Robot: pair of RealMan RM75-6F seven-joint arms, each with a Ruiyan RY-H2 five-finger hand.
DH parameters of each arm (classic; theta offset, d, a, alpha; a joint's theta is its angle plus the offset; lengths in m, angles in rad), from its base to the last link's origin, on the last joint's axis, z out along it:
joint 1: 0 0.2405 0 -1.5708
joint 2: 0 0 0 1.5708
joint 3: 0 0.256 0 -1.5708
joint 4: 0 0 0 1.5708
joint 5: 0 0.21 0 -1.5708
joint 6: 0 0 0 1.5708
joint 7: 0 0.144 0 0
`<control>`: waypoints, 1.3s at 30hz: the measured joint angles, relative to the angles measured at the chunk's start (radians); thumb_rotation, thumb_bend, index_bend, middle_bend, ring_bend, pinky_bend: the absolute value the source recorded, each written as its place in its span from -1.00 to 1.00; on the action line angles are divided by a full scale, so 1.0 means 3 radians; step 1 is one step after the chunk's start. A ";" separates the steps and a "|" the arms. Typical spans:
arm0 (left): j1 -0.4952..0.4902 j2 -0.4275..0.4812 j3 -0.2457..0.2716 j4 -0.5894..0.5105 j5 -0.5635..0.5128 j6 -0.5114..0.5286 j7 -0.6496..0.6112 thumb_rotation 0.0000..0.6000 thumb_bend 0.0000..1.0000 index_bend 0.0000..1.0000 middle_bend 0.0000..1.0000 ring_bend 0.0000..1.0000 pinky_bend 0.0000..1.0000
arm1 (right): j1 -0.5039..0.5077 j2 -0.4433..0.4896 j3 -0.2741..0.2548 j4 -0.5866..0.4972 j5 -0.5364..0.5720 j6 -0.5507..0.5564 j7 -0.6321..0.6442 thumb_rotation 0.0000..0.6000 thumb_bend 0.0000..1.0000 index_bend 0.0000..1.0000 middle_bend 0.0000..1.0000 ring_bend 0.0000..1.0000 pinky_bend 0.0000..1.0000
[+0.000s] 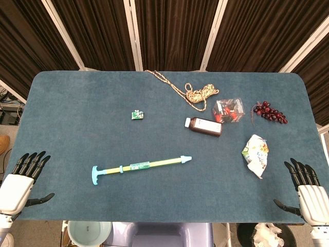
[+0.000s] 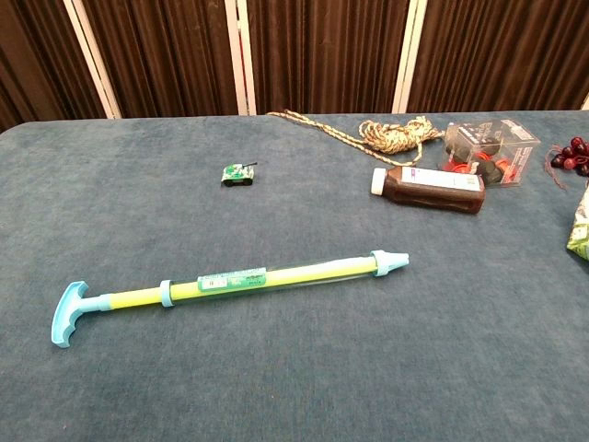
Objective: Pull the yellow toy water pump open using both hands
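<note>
We see the yellow toy water pump (image 1: 141, 166) lying flat on the blue surface (image 1: 77, 113), toward its near edge, with its light blue T-handle (image 2: 66, 314) at the left end and its light blue nozzle (image 2: 390, 263) at the right; the pump is our landmark for everything else. Beyond the pump, a small green toy (image 1: 136, 115) sits alone on the cloth. Beyond the nozzle end lies a brown bottle (image 1: 204, 126) on its side, white cap toward the left, and just behind the bottle stands a clear box (image 1: 229, 110) with red and black contents. A coil of braided rope (image 1: 200, 93) lies farther back still, one strand trailing away to the left. Well to the right of the pump we find a bunch of dark red grapes (image 1: 270, 112) and a crumpled snack bag (image 1: 256, 154). Nothing lies on the pump or against it. Our left hand (image 1: 21, 180) hangs at the near left corner, well apart from the T-handle, fingers spread and holding nothing. Our right hand (image 1: 307, 193) hangs at the near right corner, likewise spread and empty, near the snack bag without touching it.
</note>
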 measured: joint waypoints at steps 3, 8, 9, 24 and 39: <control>0.0000 0.0000 0.0000 0.0000 -0.0002 -0.0002 0.0002 1.00 -1.00 -1.00 -1.00 -1.00 -0.94 | 0.0001 0.0001 0.0000 -0.0005 0.0002 -0.0004 0.0000 1.00 -0.76 -0.98 -1.00 -1.00 -1.00; 0.0000 0.0001 0.0000 -0.0001 0.0000 0.0000 0.0003 1.00 -1.00 -1.00 -1.00 -1.00 -0.94 | 0.0002 0.0000 -0.0003 -0.0004 -0.0001 -0.0008 -0.0006 1.00 -0.76 -0.98 -1.00 -1.00 -1.00; 0.0001 0.0001 0.0001 0.0000 0.0000 0.0000 0.0003 1.00 -1.00 -1.00 -1.00 -1.00 -0.94 | 0.0002 0.0001 -0.0003 -0.0007 0.0001 -0.0009 -0.0003 1.00 -0.76 -0.98 -1.00 -1.00 -1.00; -0.0015 0.0002 -0.0008 -0.0021 -0.0068 -0.0070 -0.0010 1.00 -1.00 -1.00 -1.00 -1.00 -0.94 | 0.0023 -0.0026 0.0004 -0.0010 0.0058 -0.0081 -0.0036 1.00 -0.75 -0.97 -1.00 -1.00 -1.00; -0.0257 -0.0046 -0.0152 -0.0267 -0.0122 -0.0368 0.0334 1.00 -0.81 -0.46 -0.95 -1.00 -0.83 | 0.0025 -0.0024 -0.0011 -0.0026 0.0020 -0.0074 -0.0004 1.00 -0.75 -0.97 -1.00 -1.00 -1.00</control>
